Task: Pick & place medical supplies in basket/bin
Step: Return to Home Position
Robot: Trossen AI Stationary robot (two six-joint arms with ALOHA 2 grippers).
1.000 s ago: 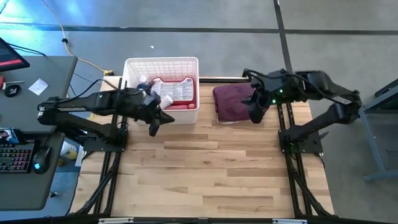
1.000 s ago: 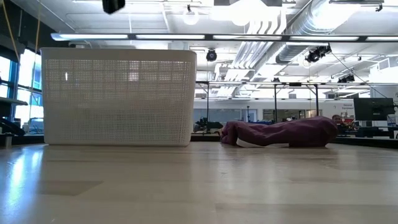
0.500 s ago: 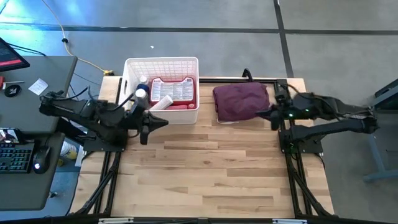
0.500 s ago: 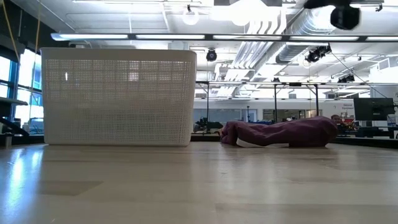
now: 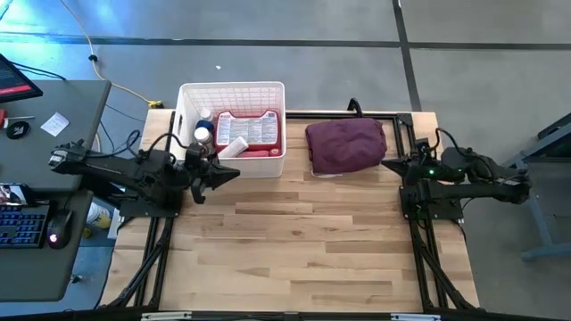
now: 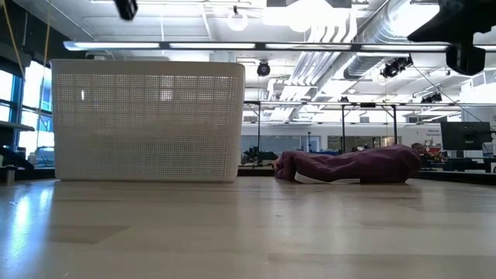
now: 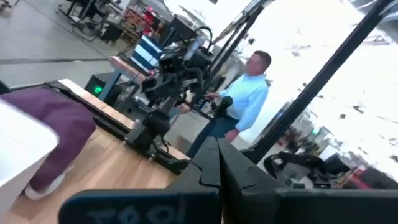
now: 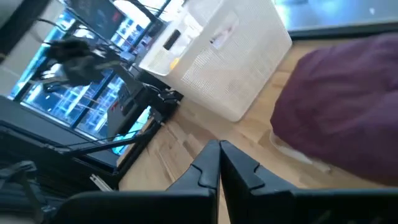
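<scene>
Supplies (image 5: 245, 129) lay in the white basket (image 5: 232, 88).
Left gripper (image 5: 232, 170) hung just beside it, right gripper (image 5: 387, 164) near the maroon cloth (image 5: 346, 145) — both clenched, empty.

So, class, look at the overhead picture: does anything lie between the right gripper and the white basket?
Yes. The maroon cloth bundle lies on the table between the right gripper and the white basket. Nothing else visible stands between them.

White lattice basket (image 5: 185, 96) upright at worktop far left. Inside: flat red first-aid case (image 5: 248, 130), white cylinder (image 5: 232, 147) lying on it, small bottles (image 5: 204, 134) at left.
</scene>
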